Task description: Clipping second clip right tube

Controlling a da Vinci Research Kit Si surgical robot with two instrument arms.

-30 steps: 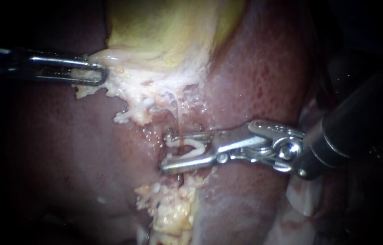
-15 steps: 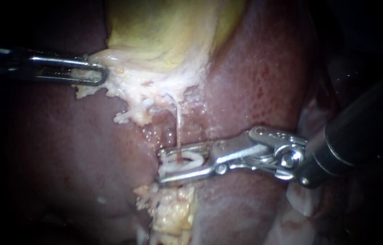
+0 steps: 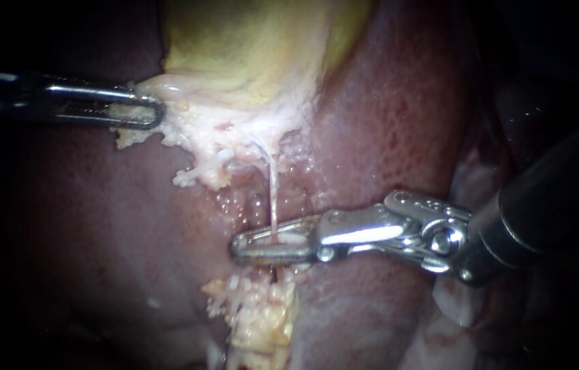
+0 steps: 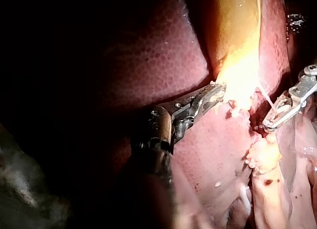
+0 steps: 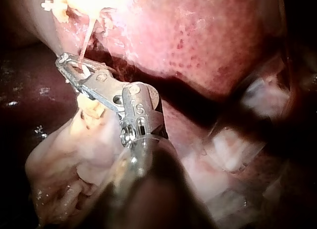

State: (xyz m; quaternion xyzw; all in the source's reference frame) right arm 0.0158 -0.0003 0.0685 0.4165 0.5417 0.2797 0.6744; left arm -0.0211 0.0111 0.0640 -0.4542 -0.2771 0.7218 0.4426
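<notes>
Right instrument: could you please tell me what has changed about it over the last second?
The right instrument has closed its jaws: a second ago they stood wide open around the tube, the white clip between them; now they are shut on the clip, pressed flat across the tube. The left instrument stays shut on pale tissue at the edge of the gallbladder, unmoved.

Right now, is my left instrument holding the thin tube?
No, the left instrument grips pale tissue by the gallbladder; the right instrument is shut on the tube.
</notes>
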